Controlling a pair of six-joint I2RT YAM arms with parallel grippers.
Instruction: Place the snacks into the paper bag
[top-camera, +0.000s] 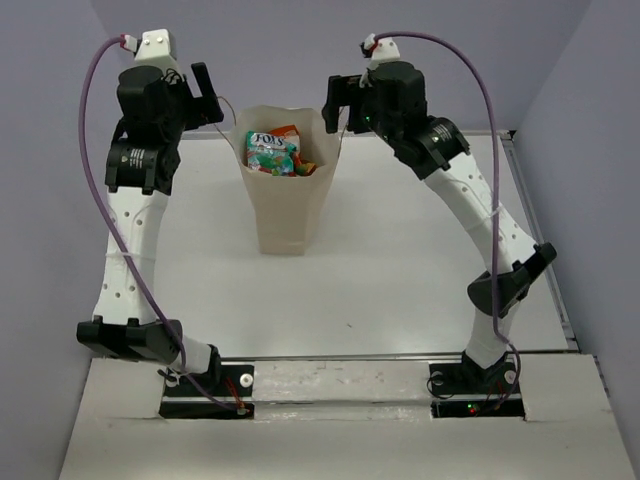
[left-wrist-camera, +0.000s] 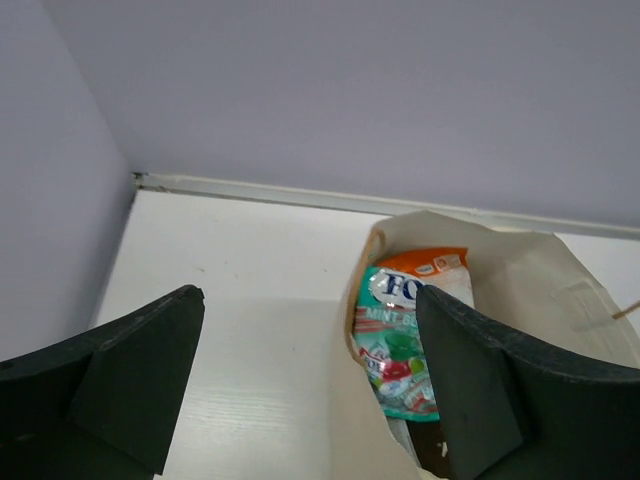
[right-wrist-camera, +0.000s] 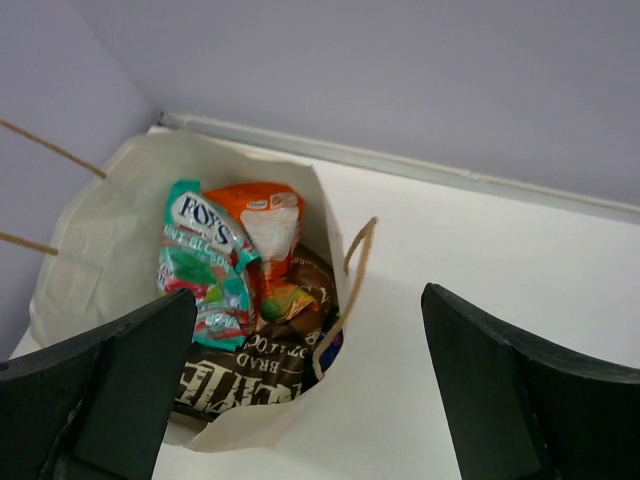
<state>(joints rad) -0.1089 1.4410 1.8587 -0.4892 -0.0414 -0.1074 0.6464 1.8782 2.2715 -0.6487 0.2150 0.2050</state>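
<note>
The cream paper bag (top-camera: 290, 215) stands upright at the back middle of the table, mouth open. Inside it lie the snacks: a teal-green packet (right-wrist-camera: 200, 262) on top, a small orange packet (right-wrist-camera: 266, 222) beside it, a brown bag (right-wrist-camera: 245, 378) underneath, and a sliver of a dark blue bag (right-wrist-camera: 331, 350). My left gripper (top-camera: 206, 97) hovers open just left of the bag's rim and holds nothing; its view shows the teal-green packet (left-wrist-camera: 395, 345) past the right finger (left-wrist-camera: 480, 390). My right gripper (top-camera: 334, 100) hangs open over the bag's right rim, its jaws astride that wall with the brown cord handle (right-wrist-camera: 350, 270) between them.
The white table (top-camera: 400, 260) ends at a lilac back wall close behind the bag. A metal rail (top-camera: 540, 230) runs along its right edge. Purple cables loop over both arms. A second cord handle (right-wrist-camera: 50, 150) juts from the bag's left side.
</note>
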